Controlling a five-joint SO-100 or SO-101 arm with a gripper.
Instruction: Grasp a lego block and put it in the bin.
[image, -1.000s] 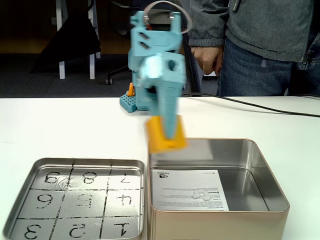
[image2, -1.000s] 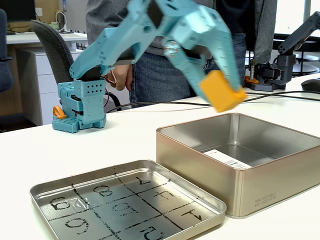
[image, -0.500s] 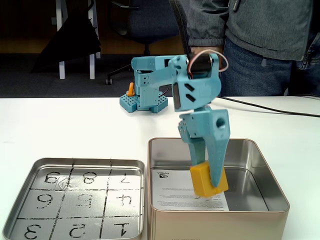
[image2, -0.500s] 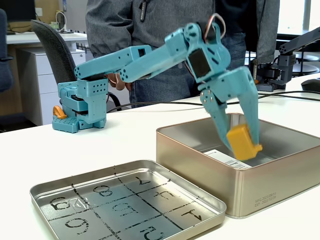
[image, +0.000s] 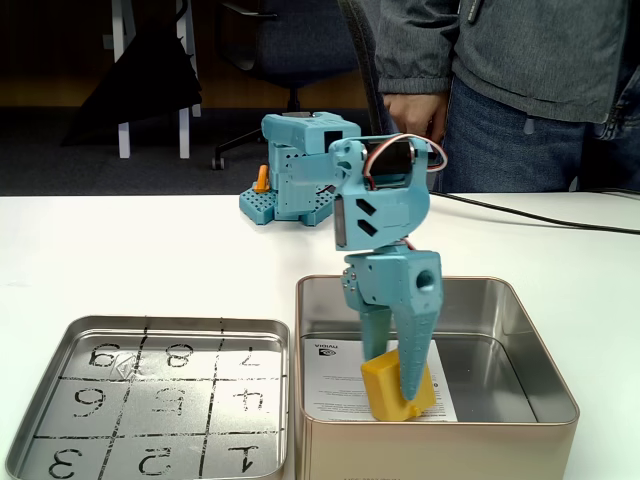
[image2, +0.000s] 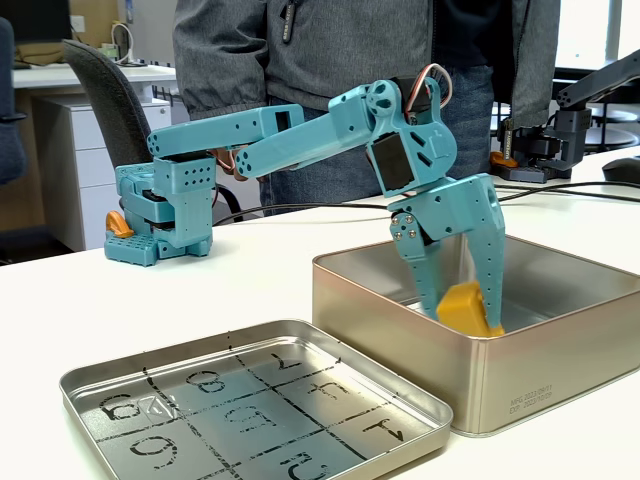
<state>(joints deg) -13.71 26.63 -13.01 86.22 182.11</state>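
Observation:
The teal gripper (image: 392, 385) (image2: 462, 305) reaches down inside the bin (image: 545, 385) (image2: 420, 355), a deep square silver tin with a white printed sheet (image: 330, 385) on its floor. Its fingers are shut on the lego block (image: 382, 388) (image2: 462, 308), a mustard-yellow cube. In both fixed views the block hangs low in the tin, at or just above the sheet; contact with the floor I cannot tell.
A shallow tin tray (image: 150, 332) (image2: 120, 372) with a black grid and drawn numbers lies beside the bin. The arm's teal base (image: 290, 195) (image2: 160, 215) stands at the back. A person (image: 500, 70) (image2: 330, 50) stands behind the table. A black cable (image: 540, 218) crosses the tabletop.
The gripper swung from above the bin's far rim into the bin and lowered the yellow block toward the paper sheet, staying shut on it.

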